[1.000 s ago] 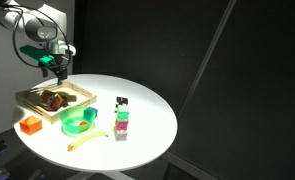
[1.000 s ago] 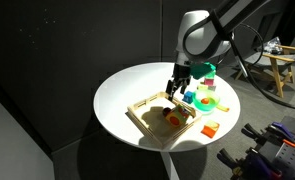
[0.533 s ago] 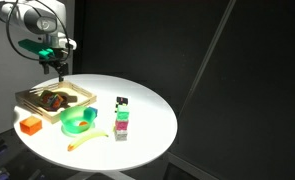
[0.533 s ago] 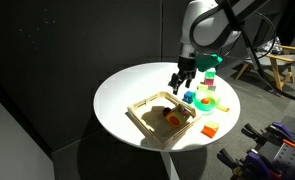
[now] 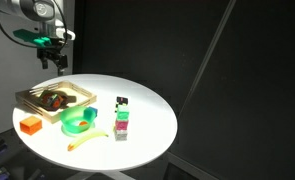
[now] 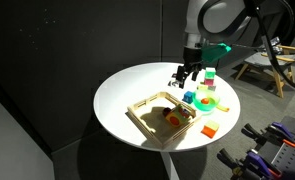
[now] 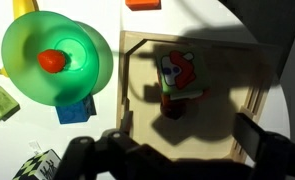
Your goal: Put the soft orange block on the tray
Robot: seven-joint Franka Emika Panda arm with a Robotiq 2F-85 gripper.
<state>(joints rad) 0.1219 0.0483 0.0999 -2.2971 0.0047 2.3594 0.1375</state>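
The soft orange block (image 7: 179, 82) lies outside the tray (image 7: 217, 41), seemingly done; the gripper (image 6: 188, 77) hangs above, wide open and empty.

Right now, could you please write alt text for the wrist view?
The soft orange block lies outside the pale wooden tray, the open gripper hovering clear. A green bowl holding a small red object sits beside the tray.

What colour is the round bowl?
The bowl is bright green, clearest in the wrist view.
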